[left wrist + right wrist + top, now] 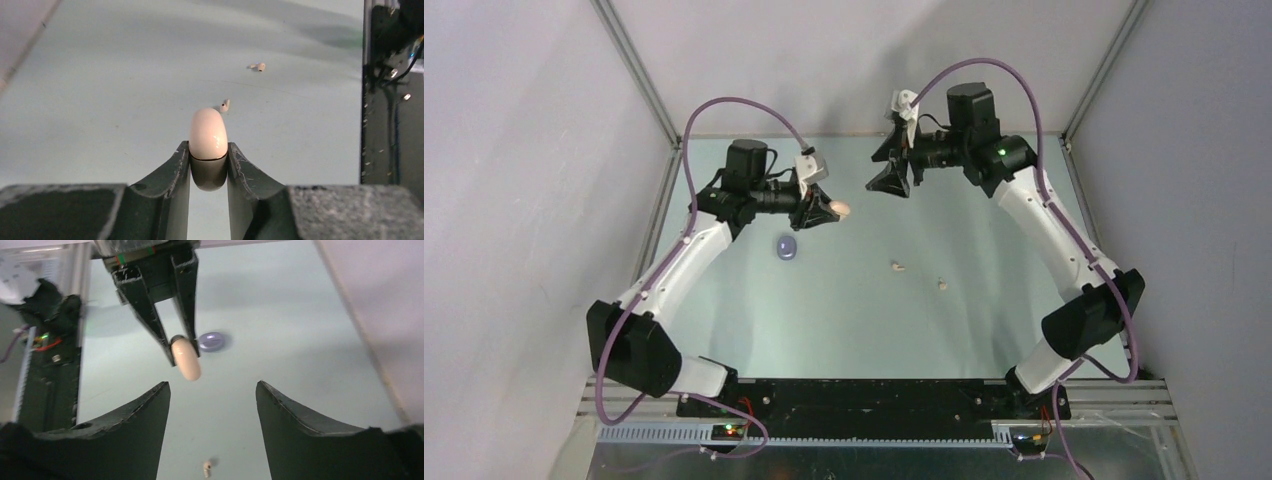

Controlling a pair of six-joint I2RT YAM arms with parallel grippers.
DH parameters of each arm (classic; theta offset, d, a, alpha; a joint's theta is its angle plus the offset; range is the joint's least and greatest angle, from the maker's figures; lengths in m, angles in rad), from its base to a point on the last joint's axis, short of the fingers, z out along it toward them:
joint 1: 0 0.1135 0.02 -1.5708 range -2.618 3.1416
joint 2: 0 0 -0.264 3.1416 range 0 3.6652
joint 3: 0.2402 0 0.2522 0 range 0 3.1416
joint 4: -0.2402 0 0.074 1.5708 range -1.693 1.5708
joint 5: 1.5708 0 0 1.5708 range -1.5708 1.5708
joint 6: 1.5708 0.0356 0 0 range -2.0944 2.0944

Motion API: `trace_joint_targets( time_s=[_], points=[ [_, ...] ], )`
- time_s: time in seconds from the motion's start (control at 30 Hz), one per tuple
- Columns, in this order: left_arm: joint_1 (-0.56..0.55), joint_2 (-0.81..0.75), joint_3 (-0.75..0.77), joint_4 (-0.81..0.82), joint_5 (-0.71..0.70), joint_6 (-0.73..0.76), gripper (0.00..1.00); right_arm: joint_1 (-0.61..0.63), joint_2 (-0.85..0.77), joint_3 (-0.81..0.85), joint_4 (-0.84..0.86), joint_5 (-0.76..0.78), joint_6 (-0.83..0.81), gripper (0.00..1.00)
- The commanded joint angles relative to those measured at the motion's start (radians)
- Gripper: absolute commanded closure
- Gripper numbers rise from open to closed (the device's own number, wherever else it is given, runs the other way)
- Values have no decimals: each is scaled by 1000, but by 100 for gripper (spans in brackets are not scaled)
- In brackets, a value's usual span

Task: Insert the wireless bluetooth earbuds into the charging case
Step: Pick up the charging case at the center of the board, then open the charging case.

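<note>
While the left gripper [208, 150] pinches the cream charging case [208, 131] aloft, the right gripper [212, 390] hangs spread wide; next, probably, it must open that case.

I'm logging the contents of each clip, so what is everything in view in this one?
case: one, cream, gripped in the left claw
earbuds: two, white, loose on the table right of centre, the second lying apart from the first
disc: one, lavender, flat on the table near the left claw
table: one, pale green, under everything
left claw: one, black, shut on the case
right claw: one, black, open and holding nothing, facing the left claw
</note>
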Motion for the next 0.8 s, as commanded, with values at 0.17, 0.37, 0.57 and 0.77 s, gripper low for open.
trace_joint_targets(
  time_s=[0.17, 0.37, 0.57, 0.77],
  points=[
    [4, -92, 4, -62, 87, 415, 99, 77, 97, 54, -100, -162, -88, 37],
    [3, -99, 5, -68, 83, 450, 100, 125, 146, 115, -124, -145, -153, 41],
    [3, -107, -1, -25, 87, 421, 100, 168, 162, 115, -137, -99, -207, 46],
    [1, -121, -22, 21, 81, 371, 100, 191, 145, 74, -122, -31, -226, 53]
  ],
)
